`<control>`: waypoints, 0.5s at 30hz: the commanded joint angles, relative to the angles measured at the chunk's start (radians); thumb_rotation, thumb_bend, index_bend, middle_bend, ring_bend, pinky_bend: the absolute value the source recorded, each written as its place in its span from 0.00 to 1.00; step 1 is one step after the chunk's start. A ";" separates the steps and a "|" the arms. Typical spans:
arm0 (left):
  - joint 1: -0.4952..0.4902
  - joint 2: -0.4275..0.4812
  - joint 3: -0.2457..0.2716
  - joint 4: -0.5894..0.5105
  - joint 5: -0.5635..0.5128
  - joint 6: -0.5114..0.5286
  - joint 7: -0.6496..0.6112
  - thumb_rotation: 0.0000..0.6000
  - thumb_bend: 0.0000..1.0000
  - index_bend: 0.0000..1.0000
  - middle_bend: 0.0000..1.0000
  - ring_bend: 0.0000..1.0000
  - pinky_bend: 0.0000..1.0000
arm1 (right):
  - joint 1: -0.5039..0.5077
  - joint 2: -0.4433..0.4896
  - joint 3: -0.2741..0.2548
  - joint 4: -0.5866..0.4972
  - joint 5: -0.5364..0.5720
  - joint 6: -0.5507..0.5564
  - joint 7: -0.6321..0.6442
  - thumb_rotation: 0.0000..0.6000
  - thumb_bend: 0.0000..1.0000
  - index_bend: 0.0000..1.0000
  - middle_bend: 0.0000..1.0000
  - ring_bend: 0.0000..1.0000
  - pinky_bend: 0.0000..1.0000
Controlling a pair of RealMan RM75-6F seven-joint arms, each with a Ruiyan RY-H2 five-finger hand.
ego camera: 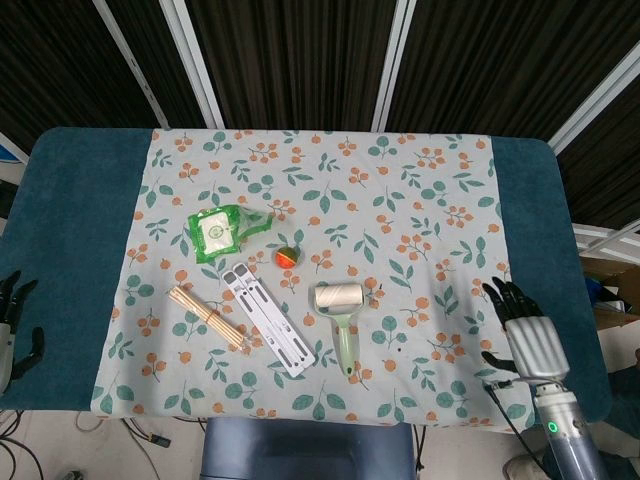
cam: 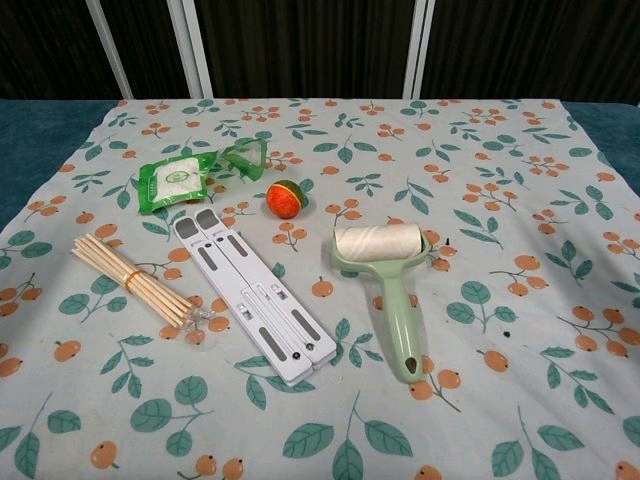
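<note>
Right hand (ego camera: 527, 333) sits over the right edge of the floral tablecloth (ego camera: 430, 190), palm down, fingers apart and pointing toward the far edge, holding nothing. Forearm runs back off the near right corner of the table (ego camera: 60, 230). Left hand (ego camera: 12, 325) is only partly in frame at the left edge, over the bare teal surface; dark fingers look spread and empty. Neither hand shows in the chest view.

Nearest thing to the right hand is the lint roller (ego camera: 340, 315), well apart from it, near the middle of the near edge: pale green handle toward the near edge, white roll away, lying flat. Just left of it, a folded white laptop stand (ego camera: 267, 320) lies diagonally. A bundle of wooden skewers (ego camera: 207, 317), held by a rubber band so they stay together, lies beside the stand. Further from the near edge: a small orange-and-green ball (ego camera: 287, 256) and a green packet (ego camera: 222, 230).
</note>
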 commanded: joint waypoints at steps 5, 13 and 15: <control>0.001 0.004 0.000 -0.012 -0.016 -0.010 0.000 1.00 0.55 0.11 0.00 0.00 0.00 | 0.230 -0.024 0.155 0.021 0.171 -0.295 0.019 1.00 0.16 0.01 0.06 0.08 0.21; 0.005 0.001 -0.005 -0.031 -0.039 -0.010 0.009 1.00 0.55 0.11 0.00 0.00 0.00 | 0.399 -0.120 0.220 0.067 0.312 -0.461 -0.075 1.00 0.16 0.01 0.07 0.09 0.21; 0.006 0.000 -0.007 -0.032 -0.047 -0.012 0.012 1.00 0.55 0.11 0.00 0.00 0.00 | 0.437 -0.149 0.227 0.086 0.342 -0.485 -0.113 1.00 0.17 0.01 0.09 0.10 0.21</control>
